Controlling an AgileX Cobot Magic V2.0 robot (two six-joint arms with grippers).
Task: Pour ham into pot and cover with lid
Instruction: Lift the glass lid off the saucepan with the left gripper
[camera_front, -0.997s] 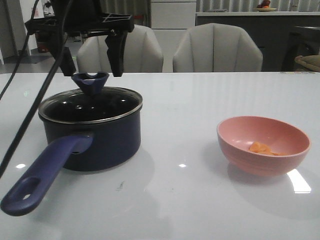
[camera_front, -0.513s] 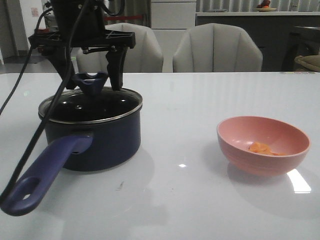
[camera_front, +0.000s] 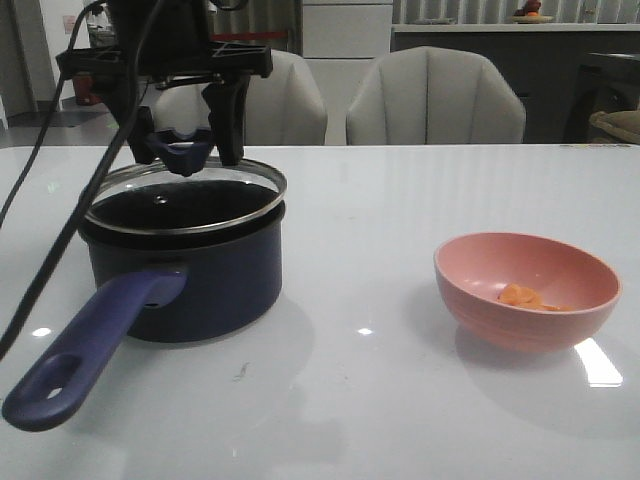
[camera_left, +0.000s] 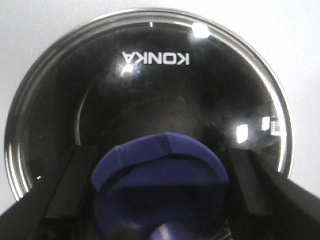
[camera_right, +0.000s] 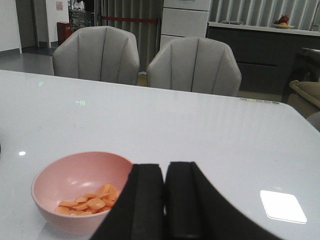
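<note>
The dark navy pot (camera_front: 190, 280) stands at the table's left, its purple-blue handle (camera_front: 90, 345) pointing to the near left. My left gripper (camera_front: 183, 148) is shut on the lid's dark blue knob (camera_front: 180, 152) and holds the glass lid (camera_front: 200, 195) tilted, a little above the pot's rim. In the left wrist view the knob (camera_left: 160, 175) sits between my fingers (camera_left: 65, 185) over the lid (camera_left: 150, 90). The ham lies in the pink bowl (camera_front: 527, 290) at the right. My right gripper (camera_right: 165, 200) is shut and empty, beside the bowl (camera_right: 65, 180) and the ham (camera_right: 90, 200).
Two grey chairs (camera_front: 435, 95) stand behind the table's far edge. A black cable (camera_front: 60, 240) hangs from the left arm across the pot's left side. The white table (camera_front: 360, 400) stretches between pot and bowl.
My left gripper came down around the knob, closed on it, and raised the lid off the pot's rim, tilting it. The bowl and pot stayed in place.
</note>
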